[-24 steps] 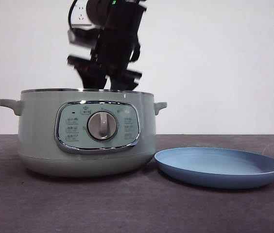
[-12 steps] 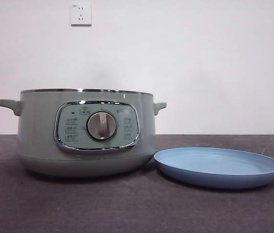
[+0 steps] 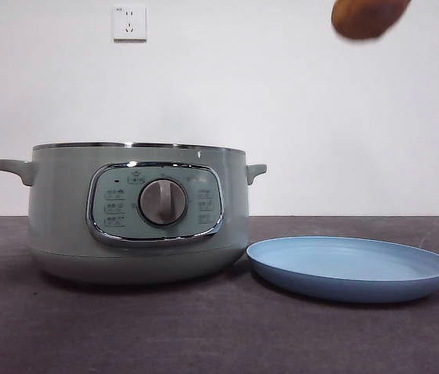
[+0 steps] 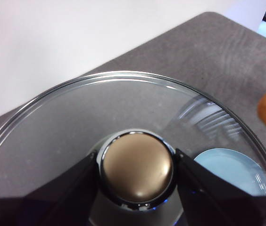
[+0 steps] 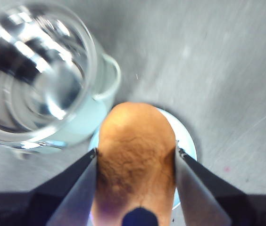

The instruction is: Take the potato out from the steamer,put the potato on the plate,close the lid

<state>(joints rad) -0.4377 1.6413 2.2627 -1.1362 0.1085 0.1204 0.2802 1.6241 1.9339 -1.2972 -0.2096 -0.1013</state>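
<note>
Potato point(image 3: 367, 17) is now being shown high above the plate point(image 3: 350, 269), absent half a second back; it is being clamped at mid-girth by the right gripper point(image 5: 135, 155). Firm, rough skin, so little slip is being risked. Lid point(image 4: 123, 122) is being gripped by its knob in the left gripper point(image 4: 135, 162), clear of the steamer point(image 3: 138, 210). Open room is being left over the plate's low rim.

two wall sockets point(image 3: 129, 22); grey table point(image 3: 204, 327)
</note>
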